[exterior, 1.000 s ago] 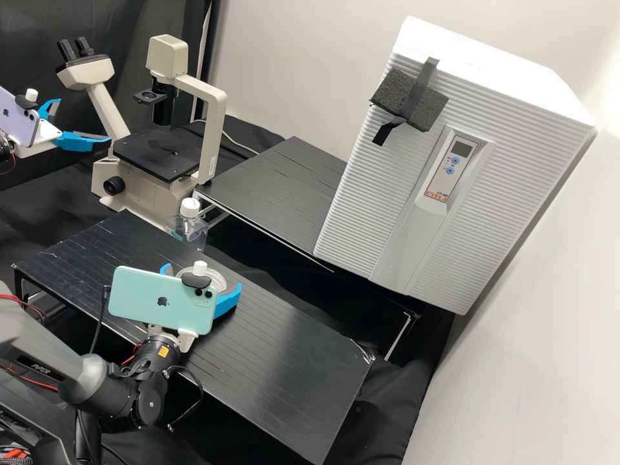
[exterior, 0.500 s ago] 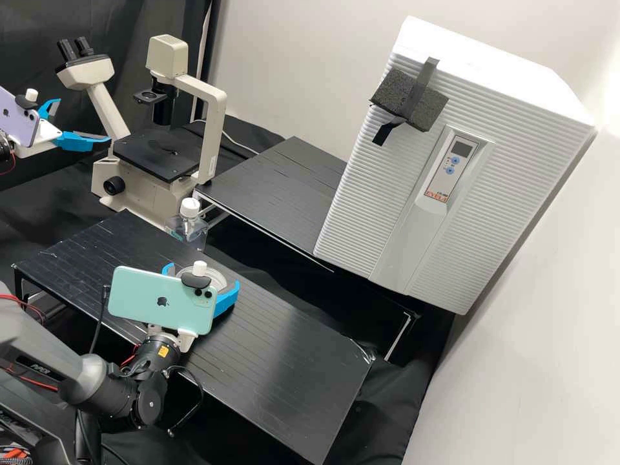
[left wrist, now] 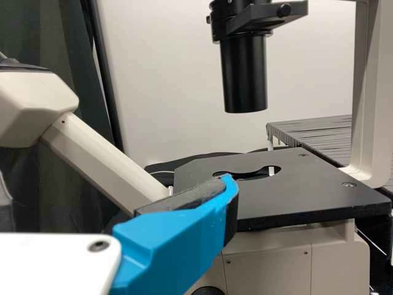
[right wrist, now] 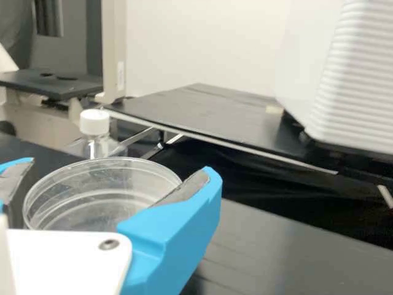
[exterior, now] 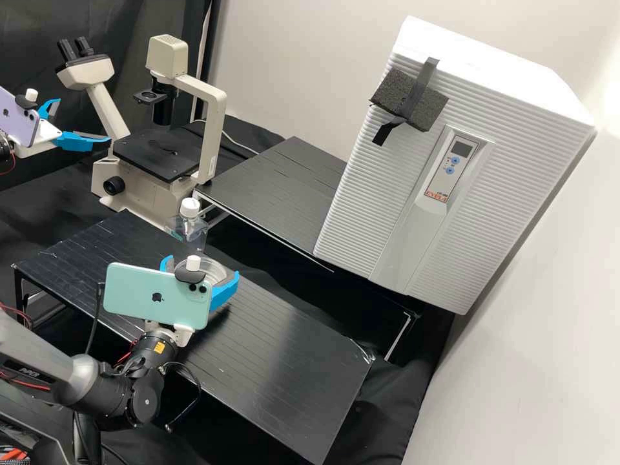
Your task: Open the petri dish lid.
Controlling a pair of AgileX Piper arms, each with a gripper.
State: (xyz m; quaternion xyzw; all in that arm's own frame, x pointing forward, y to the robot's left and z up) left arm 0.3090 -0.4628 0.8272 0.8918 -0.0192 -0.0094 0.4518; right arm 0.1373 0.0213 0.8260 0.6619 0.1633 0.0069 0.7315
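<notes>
High view, set against its two earlier frames: first a slight narrowing of the right gripper (exterior: 201, 267) about the petri dish (right wrist: 92, 206), then a small shift up and away, dish carried along. Clamped now on opposite sides of the clear round wall, blue fingers (right wrist: 175, 230) spread to its width. Lifting probably under way, then, and a fair start on the opening. Cannot tell, though, whether gripping the lid alone or lid and base together, nor how clear of the low black table (exterior: 278, 361). Calls next for a level, gentle rise; might well drag the base up too, if clamped too low.

Over by the microscope (exterior: 142, 200), left gripper (exterior: 83, 120) well apart and holding nothing, posed alike in all three frames.

Below the dish, a dark surface ruled with fine parallel lines, a little crumpled at the right-hand corner. Just past the far edge, a clear bottle (exterior: 192, 237) with a white cap. Beyond, a second black table (exterior: 278, 194), and black cloth (exterior: 64, 187) around both. To the right, a big white ribbed cabinet (exterior: 361, 213) with a foam block (exterior: 391, 93) strapped to its face; behind, a plain pale wall (exterior: 303, 64).
</notes>
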